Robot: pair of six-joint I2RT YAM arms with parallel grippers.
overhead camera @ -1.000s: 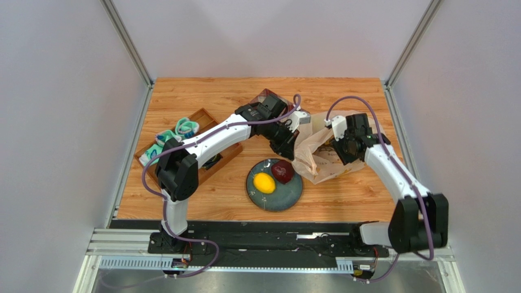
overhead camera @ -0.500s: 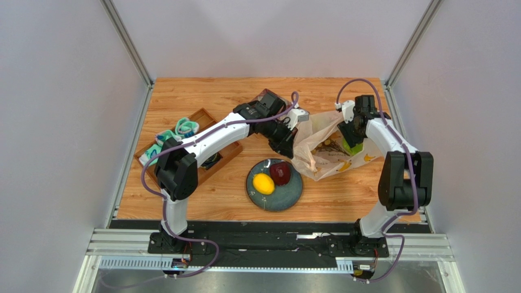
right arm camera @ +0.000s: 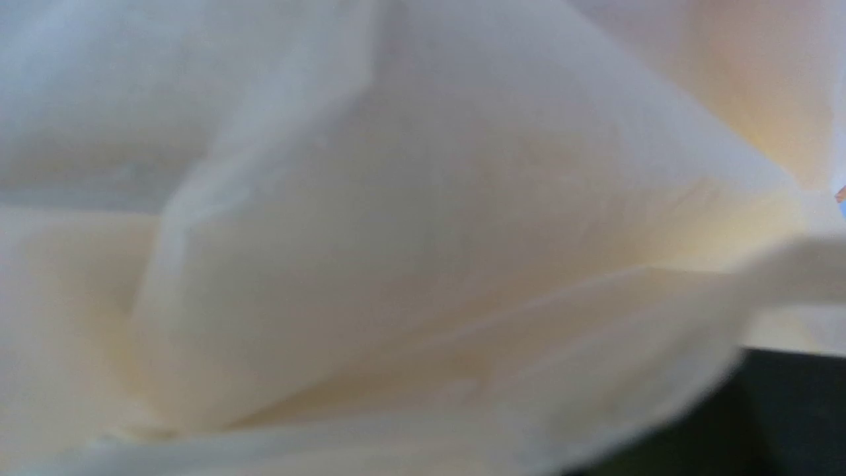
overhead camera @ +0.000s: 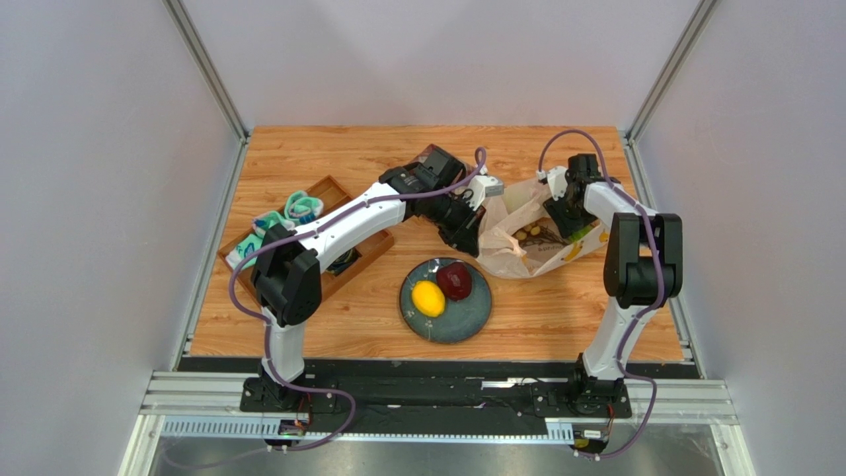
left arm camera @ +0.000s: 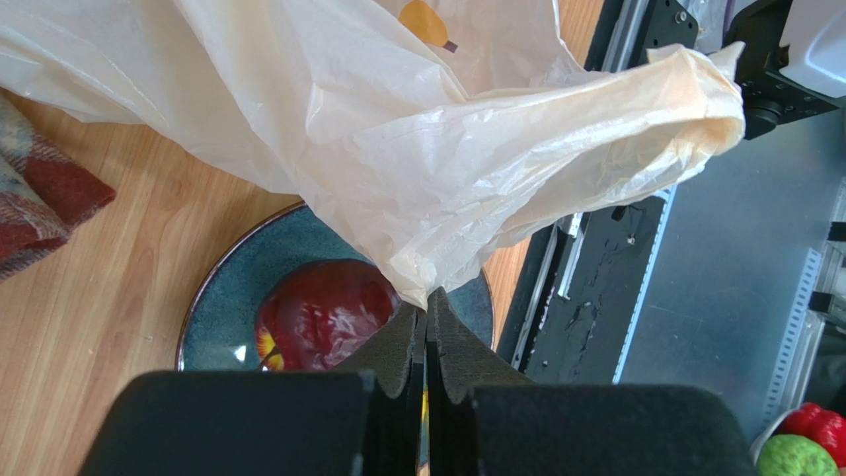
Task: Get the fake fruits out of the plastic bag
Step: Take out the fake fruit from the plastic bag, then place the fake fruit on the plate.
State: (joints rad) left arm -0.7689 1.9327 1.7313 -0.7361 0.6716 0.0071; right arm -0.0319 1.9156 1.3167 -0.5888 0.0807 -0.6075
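Note:
The beige plastic bag (overhead camera: 516, 248) lies right of the blue plate (overhead camera: 467, 319), its mouth held open. My left gripper (overhead camera: 469, 236) is shut on the bag's left edge; in the left wrist view the gripper (left arm camera: 427, 303) pinches a fold of the bag (left arm camera: 447, 149) above the plate (left arm camera: 213, 307). A yellow lemon (overhead camera: 428, 297) and a dark red fruit (overhead camera: 456, 280) sit on the plate. A tan grape bunch (overhead camera: 532, 232) shows inside the bag. My right gripper (overhead camera: 564, 216) is at the bag's far right side; its wrist view shows only blurred bag plastic (right arm camera: 397, 228), the fingers hidden.
A wooden tray (overhead camera: 330, 186) with coiled teal and black items stands at the left. A red plaid cloth (overhead camera: 433, 156) lies behind the left arm, and shows in the left wrist view (left arm camera: 40, 188). The table's right edge is close to the bag.
My right arm has folded back and its gripper moved from the bag's near right side up to its far right side. The bag has stayed open. My left gripper held still.

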